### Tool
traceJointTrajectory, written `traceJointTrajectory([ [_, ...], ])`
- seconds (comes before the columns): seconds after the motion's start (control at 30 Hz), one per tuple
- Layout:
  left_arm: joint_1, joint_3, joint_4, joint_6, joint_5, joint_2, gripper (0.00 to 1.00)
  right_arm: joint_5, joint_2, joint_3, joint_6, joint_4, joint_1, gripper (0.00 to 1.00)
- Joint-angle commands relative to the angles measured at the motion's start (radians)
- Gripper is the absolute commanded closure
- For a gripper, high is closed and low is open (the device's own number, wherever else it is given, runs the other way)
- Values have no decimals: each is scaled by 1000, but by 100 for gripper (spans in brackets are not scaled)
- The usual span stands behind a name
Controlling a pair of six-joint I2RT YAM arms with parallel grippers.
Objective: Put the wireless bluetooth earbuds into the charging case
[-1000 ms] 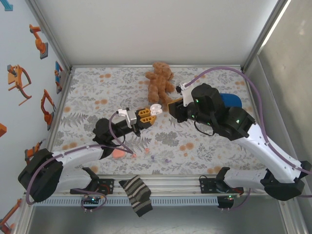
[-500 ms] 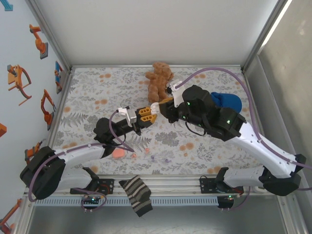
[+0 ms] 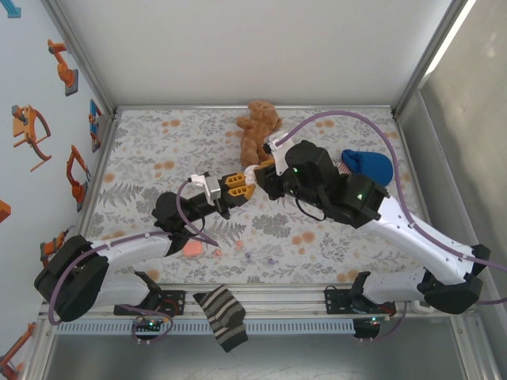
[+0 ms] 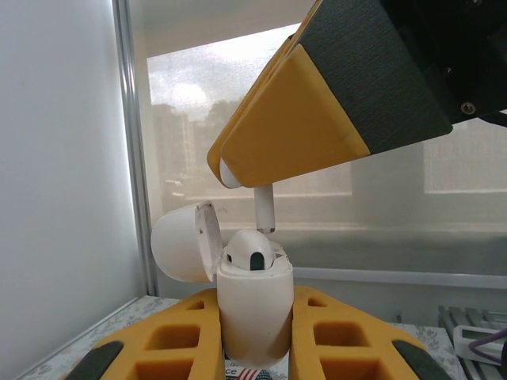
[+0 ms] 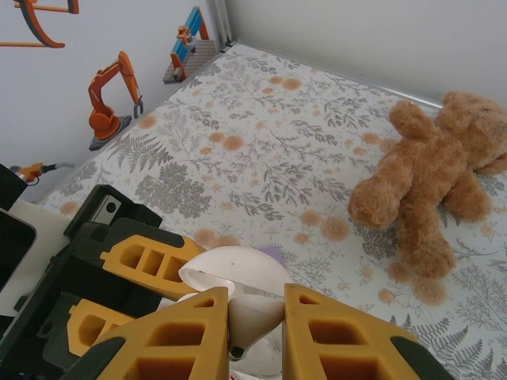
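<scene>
Floral table (image 3: 158,150) | left claw (image 3: 240,183) grips case (image 4: 253,305) — right claw (image 4: 226,168) pinches earbud (image 4: 264,210), left-wrist view

Between left fingers (image 4: 131,339) stands charging case (image 4: 253,309), lid (image 4: 181,241) tipped left, one earbud (image 4: 252,255) seated inside. Just above it, second earbud (image 4: 264,210) pinched in right fingers (image 4: 293,127). Behind them, teddy bear (image 3: 257,131) on tabletop (image 3: 158,150).

Earbud (image 4: 264,210) top buried in right claw (image 4: 226,168)

Seems to be a robotics lab test cell: alu frame (image 3: 79,54) w/ white panels is boxing in a floral-cloth table (image 3: 158,150), two robot arms (image 3: 428,237) are sitting bolted at its edge, robot-arm stickers (image 3: 62,67) are lining the L wall.
</scene>
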Motion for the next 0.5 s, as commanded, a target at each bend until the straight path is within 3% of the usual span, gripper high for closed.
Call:
traceJointTrajectory([
  [0.0,-5,26,52,-14,16,2,95,33,5,-13,-7,-2,8,81],
  [0.47,-7,24,53,-12,14,0,95,31,4,-29,5,-16,17,81],
])
